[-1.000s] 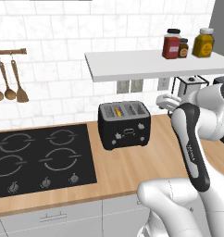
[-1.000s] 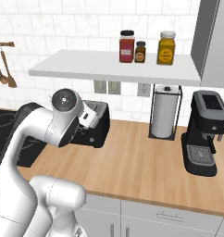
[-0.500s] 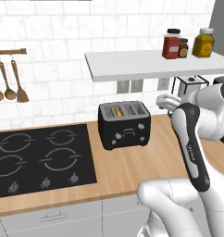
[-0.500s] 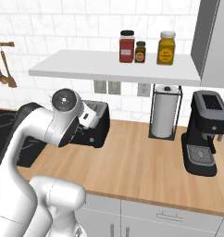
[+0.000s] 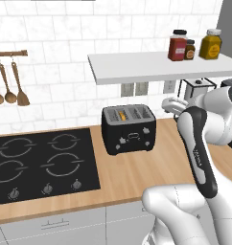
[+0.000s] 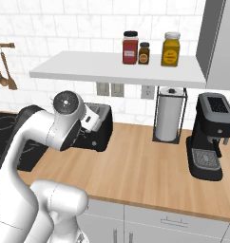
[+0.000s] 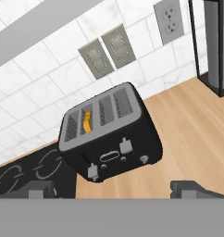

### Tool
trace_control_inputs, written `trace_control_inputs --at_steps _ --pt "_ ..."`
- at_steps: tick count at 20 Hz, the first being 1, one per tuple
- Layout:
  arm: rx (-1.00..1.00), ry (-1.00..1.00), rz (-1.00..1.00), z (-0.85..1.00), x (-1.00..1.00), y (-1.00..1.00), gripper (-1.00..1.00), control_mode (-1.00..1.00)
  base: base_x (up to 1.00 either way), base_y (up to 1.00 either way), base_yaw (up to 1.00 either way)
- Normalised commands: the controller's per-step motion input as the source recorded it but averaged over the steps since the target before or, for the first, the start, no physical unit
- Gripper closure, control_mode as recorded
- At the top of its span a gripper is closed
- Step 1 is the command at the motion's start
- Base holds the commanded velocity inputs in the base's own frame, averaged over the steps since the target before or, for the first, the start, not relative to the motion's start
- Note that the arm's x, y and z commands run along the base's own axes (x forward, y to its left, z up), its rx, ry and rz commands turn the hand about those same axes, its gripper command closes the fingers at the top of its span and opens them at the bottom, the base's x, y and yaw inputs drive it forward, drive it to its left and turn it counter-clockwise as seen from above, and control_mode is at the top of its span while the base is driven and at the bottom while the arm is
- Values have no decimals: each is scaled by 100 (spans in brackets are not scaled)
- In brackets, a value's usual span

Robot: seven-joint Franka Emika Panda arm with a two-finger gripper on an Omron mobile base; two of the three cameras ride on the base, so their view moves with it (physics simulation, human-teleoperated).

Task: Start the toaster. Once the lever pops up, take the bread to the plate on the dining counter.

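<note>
- we see the toaster (image 5: pixel 129 129) on the wood worktop, beside the hob (image 5: pixel 40 165)
- bread (image 7: pixel 87 121) sunk in a slot, only its orange crust edge visible
- gripper (image 7: pixel 114 189) fingers spread apart, tips barely visible, short of the toaster

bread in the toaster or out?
In. The bread sits down in a slot on the toaster, only its orange crust edge showing; the left base view shows the same.

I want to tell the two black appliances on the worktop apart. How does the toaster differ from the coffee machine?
The toaster is low and boxy with top slots, whereas the coffee machine is taller and upright. The toaster stands beside the hob, while the coffee machine stands beside the paper towel roll. Bread sits in the toaster. Both are black.
</note>
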Motion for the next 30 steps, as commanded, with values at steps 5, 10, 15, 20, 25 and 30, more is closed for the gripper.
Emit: trace_control_inputs --at_steps 5,10,15,20,25,30 --pt "0 0 0 0 0 0 -100 -100 0 0 0" --pt "0 0 0 0 0 0 -100 -100 0 0 0" --pt "0 0 0 0 0 0 -100 -100 0 0 0" --pt "0 0 0 0 0 0 -100 -100 0 0 0" --pt "0 0 0 0 0 0 -100 -100 0 0 0" --pt "0 0 0 0 0 0 -100 -100 0 0 0"
